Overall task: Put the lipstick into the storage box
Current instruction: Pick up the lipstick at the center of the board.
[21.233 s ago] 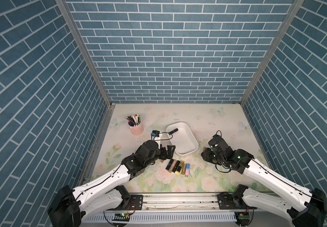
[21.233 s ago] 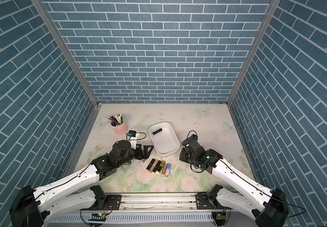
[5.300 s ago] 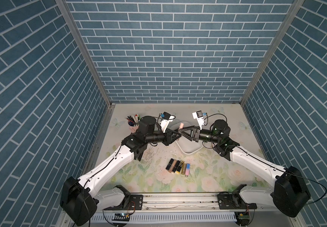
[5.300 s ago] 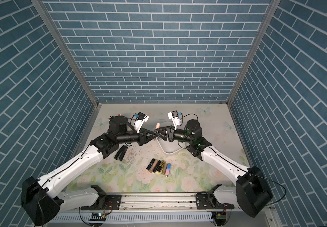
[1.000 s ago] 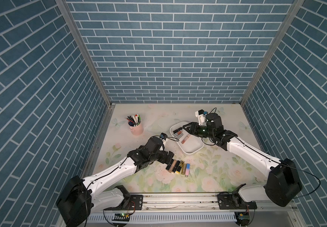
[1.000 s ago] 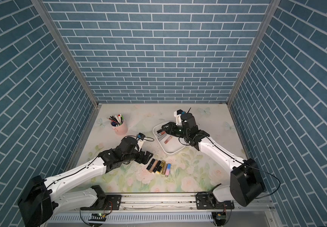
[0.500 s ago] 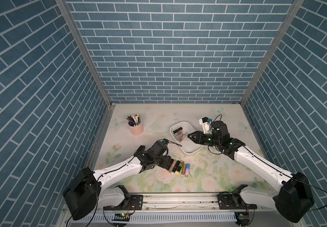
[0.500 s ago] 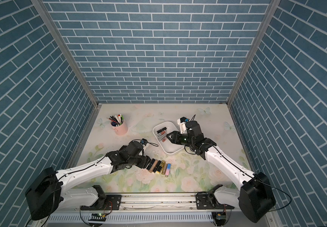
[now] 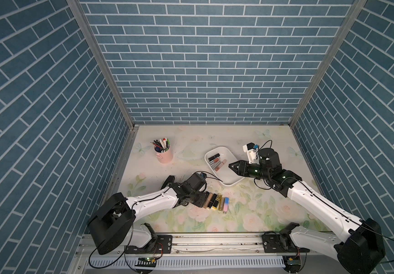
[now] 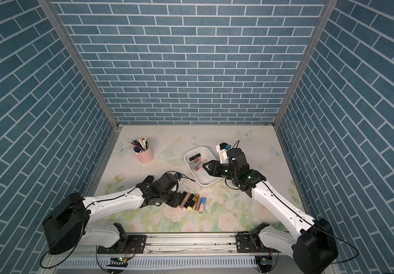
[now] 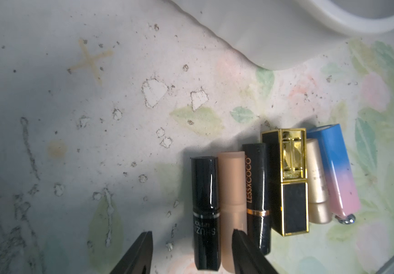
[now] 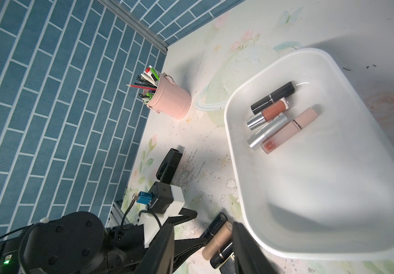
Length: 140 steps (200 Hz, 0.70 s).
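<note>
floral tabletop (image 9: 250, 213), left gripper (image 9: 203, 198) at the lipstick row (image 9: 216, 201).
top view: white plastic storage box (image 9: 232, 183) at one o'clock from the row. left wrist: half-open jaws straddle the glossy black lipstick tube (image 11: 205, 201), likely light, stiff, slick; take mid-barrel. right wrist: right gripper (image 12: 203, 225) part-open, empty.

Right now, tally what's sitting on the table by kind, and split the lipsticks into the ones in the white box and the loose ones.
Boxed lipsticks: 4
Loose lipsticks: 6
Storage box: 1
Pink pen cup: 1
Black stapler: 1
Total: 13
</note>
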### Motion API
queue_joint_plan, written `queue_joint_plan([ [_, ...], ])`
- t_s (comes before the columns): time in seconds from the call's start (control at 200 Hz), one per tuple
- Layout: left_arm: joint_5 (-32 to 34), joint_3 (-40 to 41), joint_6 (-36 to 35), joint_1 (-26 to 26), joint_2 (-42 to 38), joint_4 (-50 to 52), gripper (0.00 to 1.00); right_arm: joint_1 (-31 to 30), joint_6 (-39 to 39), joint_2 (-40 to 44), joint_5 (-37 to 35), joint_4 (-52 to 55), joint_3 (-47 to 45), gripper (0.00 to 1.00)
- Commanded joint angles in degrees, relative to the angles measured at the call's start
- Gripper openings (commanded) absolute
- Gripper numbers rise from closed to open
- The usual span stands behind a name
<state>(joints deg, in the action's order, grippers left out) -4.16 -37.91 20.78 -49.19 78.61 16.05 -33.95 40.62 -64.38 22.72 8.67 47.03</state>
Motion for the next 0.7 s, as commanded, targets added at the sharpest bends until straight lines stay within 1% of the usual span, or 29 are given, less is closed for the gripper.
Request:
queue_joint_plan([
  [0.0,-0.25,-1.19,-0.84,-0.38,0.77,1.15,0.57,0.12,-1.33,0.94,-0.65,-0.07,-0.71,0.44],
  [0.115,0.72,-1.72,-1.17,-0.38,1.61,2.12,0.55,0.16,-1.33,0.72,-0.57,-0.21,-0.57,0.44],
  [0.38,1.54,-2.08,-1.25,-0.38,4.09,2.67,0.53,0.21,-1.33,0.17,-0.72,-0.39,-0.6,0.44],
  [0.695,2.41,-2.6,-1.83,-0.38,6.9,2.89,0.45,0.21,-1.33,0.45,-0.15,-0.77,-0.92,0.44],
])
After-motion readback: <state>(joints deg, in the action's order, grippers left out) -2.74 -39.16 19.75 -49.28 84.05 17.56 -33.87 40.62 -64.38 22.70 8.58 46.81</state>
